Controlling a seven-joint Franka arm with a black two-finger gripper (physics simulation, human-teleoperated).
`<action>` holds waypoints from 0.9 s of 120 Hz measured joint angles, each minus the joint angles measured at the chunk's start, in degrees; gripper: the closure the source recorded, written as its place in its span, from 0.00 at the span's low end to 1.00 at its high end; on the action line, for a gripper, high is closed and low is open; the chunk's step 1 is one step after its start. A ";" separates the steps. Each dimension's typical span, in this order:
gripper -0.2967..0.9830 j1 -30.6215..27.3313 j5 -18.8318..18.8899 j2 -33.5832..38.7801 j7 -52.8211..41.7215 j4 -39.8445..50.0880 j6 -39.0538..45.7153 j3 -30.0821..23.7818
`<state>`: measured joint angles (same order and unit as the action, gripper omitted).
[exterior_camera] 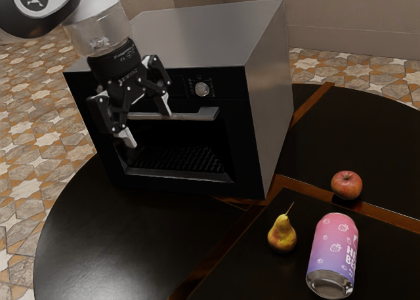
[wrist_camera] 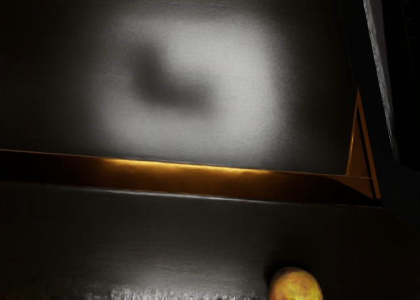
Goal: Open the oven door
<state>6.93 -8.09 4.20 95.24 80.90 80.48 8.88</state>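
The black gripper (exterior_camera: pixel 146 123) is at the left part of the oven front in the exterior view. Its two fingers stand well apart, one tip by the upper side of the handle (exterior_camera: pixel 197 114), the other lower, in front of the window. The oven door (exterior_camera: pixel 244 146) is upright, flush with the front of the grey oven (exterior_camera: pixel 203 37); a rack shows through its window. In the wrist view, part of the dark oven front (wrist_camera: pixel 408 149) runs along one edge. Where the fingers hide the handle, contact is unclear.
On the dark table (exterior_camera: pixel 98 247) stand a pear (exterior_camera: pixel 282 235) and a pink-purple can (exterior_camera: pixel 333 254), with a red apple (exterior_camera: pixel 346 184) farther back. The wrist view also has the pear (wrist_camera: pixel 295 285) near its edge. A round knob (exterior_camera: pixel 202 89) sits above the handle.
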 joint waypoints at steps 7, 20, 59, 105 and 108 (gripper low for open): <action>0.23 0.56 -0.14 0.69 2.72 0.07 0.62 0.08; 0.23 -0.67 0.00 5.61 7.16 8.10 3.64 -0.03; 0.23 -6.10 3.36 4.79 13.98 12.26 22.79 -0.67; 0.23 -11.08 3.62 3.77 14.58 18.11 31.65 -2.99; 0.23 -11.08 3.63 3.71 14.58 18.40 32.14 -2.99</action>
<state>-4.14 -4.46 7.91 109.83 99.29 112.62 5.89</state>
